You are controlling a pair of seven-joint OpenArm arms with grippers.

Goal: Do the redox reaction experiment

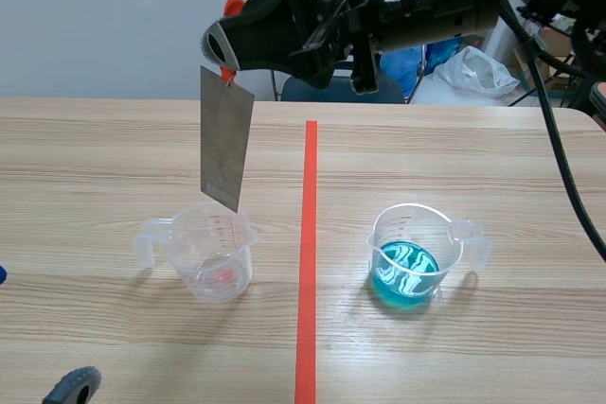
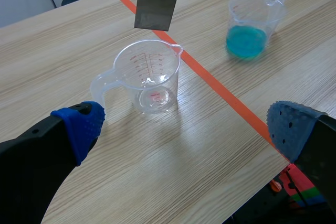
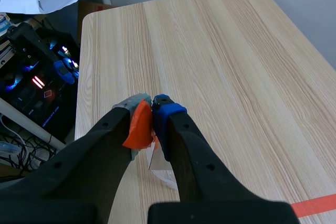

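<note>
Right claw [image 1: 225, 46] is pinching the orange tab [image 3: 140, 125] of the metal plate [image 1: 225, 150], which is hanging left of centre, just above the clear cup [image 1: 216, 254]. Left claw [image 2: 186, 127] is gaping. Risk: the plate swinging, clipping the rim, toppling the cup.

Bright, even overhead light covers the table [image 1: 95, 158]. Faint soft shadows pool under the empty cup [image 1: 218, 254] and the cup of blue liquid [image 1: 412, 251], whose surface carries white streaks of glare. The metal sheet [image 1: 225, 139] looks matt grey. Wood near the empty cup gleams palely.
</note>
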